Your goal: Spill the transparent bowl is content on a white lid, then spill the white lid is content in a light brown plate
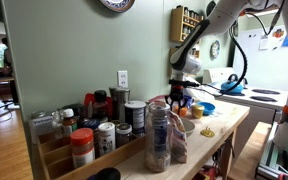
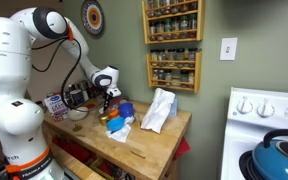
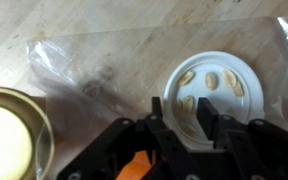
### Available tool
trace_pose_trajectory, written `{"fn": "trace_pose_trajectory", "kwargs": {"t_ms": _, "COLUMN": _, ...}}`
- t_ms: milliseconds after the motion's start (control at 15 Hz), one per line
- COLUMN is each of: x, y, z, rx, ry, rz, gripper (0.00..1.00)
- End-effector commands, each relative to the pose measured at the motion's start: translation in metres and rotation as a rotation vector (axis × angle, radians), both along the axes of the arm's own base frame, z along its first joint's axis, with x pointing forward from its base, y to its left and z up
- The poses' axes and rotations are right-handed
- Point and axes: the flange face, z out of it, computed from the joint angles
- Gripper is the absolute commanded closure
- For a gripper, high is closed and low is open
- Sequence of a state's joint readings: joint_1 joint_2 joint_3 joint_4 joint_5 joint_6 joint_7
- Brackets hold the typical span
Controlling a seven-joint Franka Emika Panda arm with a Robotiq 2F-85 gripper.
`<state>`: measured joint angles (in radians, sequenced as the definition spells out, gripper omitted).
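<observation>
In the wrist view a round white lid [image 3: 214,88] lies on a clear plastic sheet on the wooden counter, with several pale nut-like pieces [image 3: 210,80] on it. My gripper [image 3: 181,118] hovers over the lid's near-left rim. Its fingers are apart, one outside the rim and one over the lid, so it is open. The light brown plate [image 3: 6,135] sits at the lower left of that view, beside the gripper. The gripper also shows in both exterior views [image 1: 184,88] [image 2: 109,97], low over the counter. I cannot pick out the transparent bowl.
A clear plastic sheet [image 3: 94,60] is spread under the lid. A blue bowl [image 1: 206,108] [image 2: 124,108] and small items stand near the gripper. A crumpled white bag [image 2: 159,110] lies mid-counter. Jars and bottles [image 1: 104,125] crowd a wooden rack. A stove [image 2: 269,130] adjoins the counter.
</observation>
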<state>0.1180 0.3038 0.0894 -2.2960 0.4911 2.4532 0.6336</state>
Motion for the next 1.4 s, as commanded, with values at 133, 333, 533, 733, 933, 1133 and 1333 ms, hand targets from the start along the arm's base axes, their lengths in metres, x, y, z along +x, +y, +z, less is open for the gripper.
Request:
{"fn": "trace_pose_trajectory", "kwargs": {"t_ms": 133, "x": -0.007, "y": -0.005, "z": -0.006, "rx": -0.025, "ry": 0.011, "rz": 0.043, "gripper": 0.27}}
{"fn": "trace_pose_trajectory", "kwargs": {"t_ms": 333, "x": -0.008, "y": -0.007, "z": -0.007, "rx": -0.036, "ry": 0.014, "rz": 0.053, "gripper": 0.59}}
{"fn": "trace_pose_trajectory", "kwargs": {"t_ms": 533, "x": -0.006, "y": -0.007, "z": -0.006, "rx": -0.043, "ry": 0.01, "rz": 0.066, "gripper": 0.76}}
{"fn": "trace_pose_trajectory", "kwargs": {"t_ms": 733, "x": -0.006, "y": -0.007, "z": -0.006, "rx": -0.047, "ry": 0.01, "rz": 0.077, "gripper": 0.99}}
{"fn": "trace_pose_trajectory", "kwargs": {"t_ms": 933, "x": -0.005, "y": -0.006, "z": -0.003, "rx": -0.05, "ry": 0.006, "rz": 0.084, "gripper": 1.0}}
{"fn": "trace_pose_trajectory", "kwargs": {"t_ms": 1133, "x": -0.007, "y": -0.005, "z": 0.001, "rx": -0.058, "ry": 0.005, "rz": 0.102, "gripper": 1.0}}
{"fn": "trace_pose_trajectory", "kwargs": {"t_ms": 1333, "x": -0.011, "y": -0.003, "z": 0.015, "rx": -0.062, "ry": -0.017, "rz": 0.162, "gripper": 0.98}}
